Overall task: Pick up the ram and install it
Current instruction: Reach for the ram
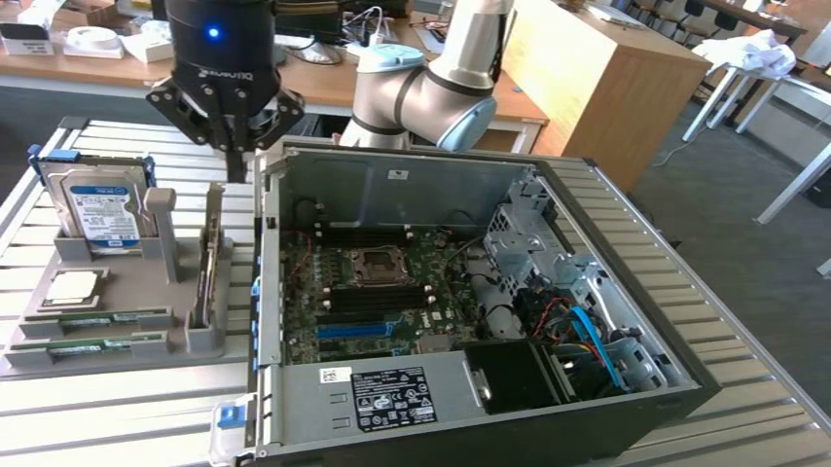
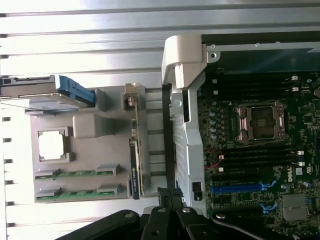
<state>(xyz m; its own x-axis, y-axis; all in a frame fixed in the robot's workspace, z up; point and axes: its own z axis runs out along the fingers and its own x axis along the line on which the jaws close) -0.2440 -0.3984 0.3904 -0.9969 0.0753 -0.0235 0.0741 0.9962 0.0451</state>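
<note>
Ram (image 2: pixel 134 172) stands on edge in the gray tray (image 1: pixel 130 284) — long, thin, dark with green showing. Gripper (image 1: pixel 236 165) hangs above, just beside it — fingers pressed together, holding nothing.

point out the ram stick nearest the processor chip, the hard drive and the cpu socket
ram stick (image 2: pixel 76 173): wrist view, green board middle, beside the processor chip (image 2: pixel 52 145)
hard drive (image 1: pixel 107 209): exterior view, its blue-and-white label
cpu socket (image 1: pixel 379 260): exterior view, socket centre

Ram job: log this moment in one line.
gripper: shut, nothing seen held, above tray edge beside case | ram: standing in tray, untouched | case: open
</note>
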